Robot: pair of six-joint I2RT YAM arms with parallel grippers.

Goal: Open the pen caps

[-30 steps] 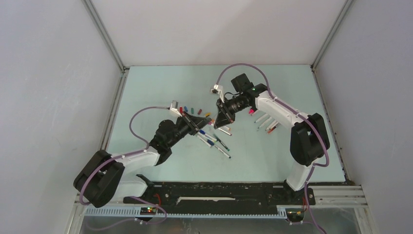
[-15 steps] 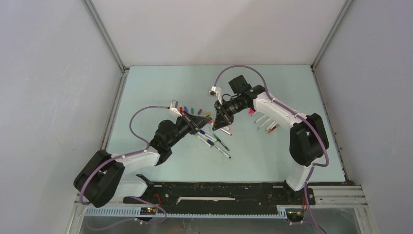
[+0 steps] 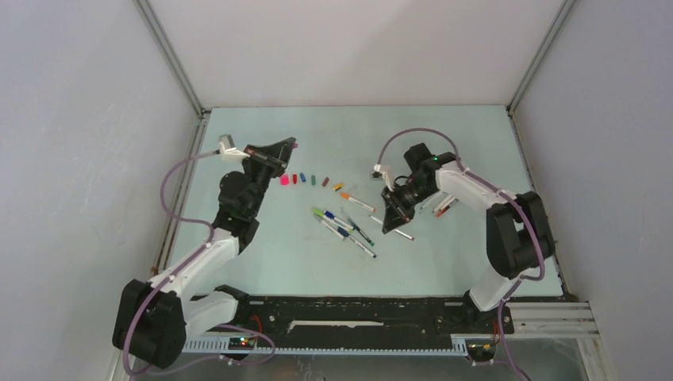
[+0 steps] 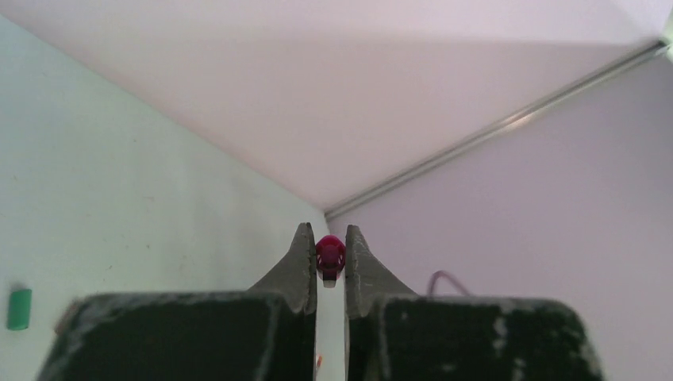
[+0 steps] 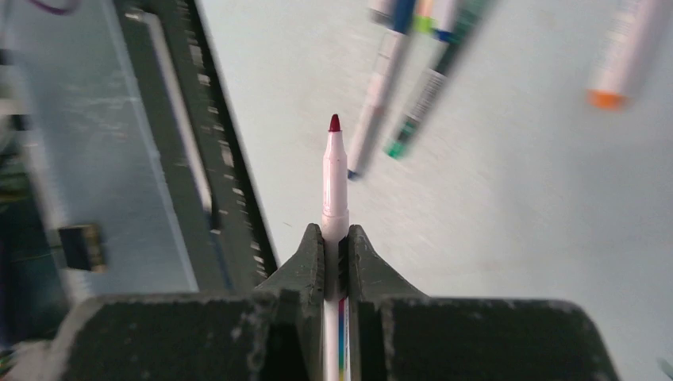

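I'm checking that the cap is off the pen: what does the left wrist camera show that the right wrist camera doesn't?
Only the left wrist view: the left gripper pinching a small dark-red plastic cap, a green cap lying on the pale green tabletop, and the enclosure walls. Only the right wrist view: the right gripper clamped on a white-barrelled pen with its red felt tip bare, and other pens lying beyond. Both: that tabletop, and a gripper shut on its part.

pale green table [image 3: 444, 143] enclosed by plain grey walls [image 3: 357, 48].
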